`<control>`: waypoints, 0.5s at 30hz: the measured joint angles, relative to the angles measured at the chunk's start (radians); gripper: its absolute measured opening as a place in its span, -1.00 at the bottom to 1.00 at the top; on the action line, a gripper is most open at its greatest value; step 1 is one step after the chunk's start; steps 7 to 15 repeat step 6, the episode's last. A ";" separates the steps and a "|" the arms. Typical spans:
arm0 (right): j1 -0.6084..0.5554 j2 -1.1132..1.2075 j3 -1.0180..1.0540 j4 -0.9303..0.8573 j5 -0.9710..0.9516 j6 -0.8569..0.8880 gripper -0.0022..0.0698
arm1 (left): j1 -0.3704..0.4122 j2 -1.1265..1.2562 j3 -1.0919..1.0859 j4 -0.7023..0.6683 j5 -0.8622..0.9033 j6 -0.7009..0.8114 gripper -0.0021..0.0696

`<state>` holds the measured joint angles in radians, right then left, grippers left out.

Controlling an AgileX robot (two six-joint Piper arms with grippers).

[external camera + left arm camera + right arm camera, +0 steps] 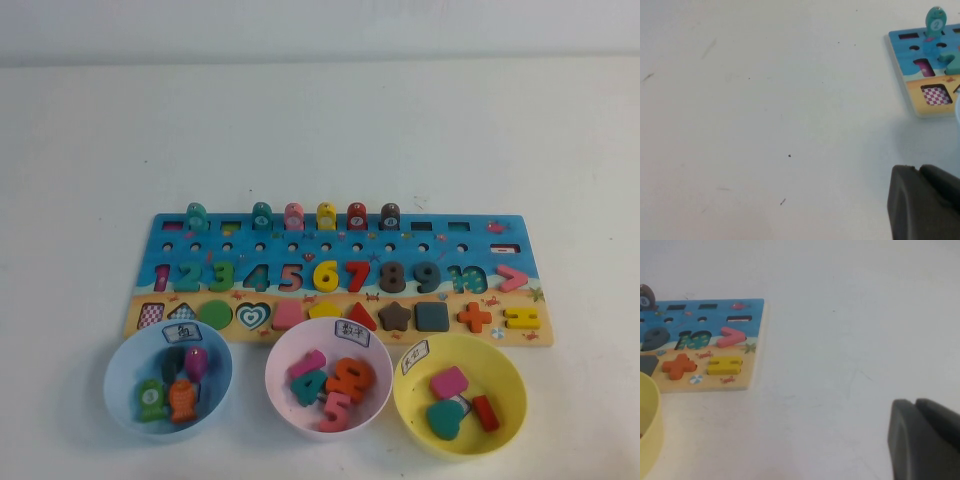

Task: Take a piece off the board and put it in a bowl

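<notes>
Right pincer [925, 440] closed, parked beyond board [752, 340] edge; left pincer [922, 202] likewise.

soft, even overhead light washes my white table [320, 130] pale; the bowls cast faint short shadows. my wrist views look slightly hazy, dark finger edges blurred up close.

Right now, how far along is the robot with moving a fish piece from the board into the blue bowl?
It looks done: a dark slate-blue piece lies in the light-blue bowl among other fish. Nothing is in hand. The left gripper hangs over bare table off the left end of the board. The right gripper, shut and empty, hangs off the board's right end. Nothing seems left to do.
</notes>
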<state>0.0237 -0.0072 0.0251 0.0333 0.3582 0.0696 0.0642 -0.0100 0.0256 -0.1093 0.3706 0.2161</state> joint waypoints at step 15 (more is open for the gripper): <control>0.000 -0.002 0.000 -0.002 0.004 0.003 -0.99 | 0.000 0.000 0.000 0.000 0.000 0.000 -0.96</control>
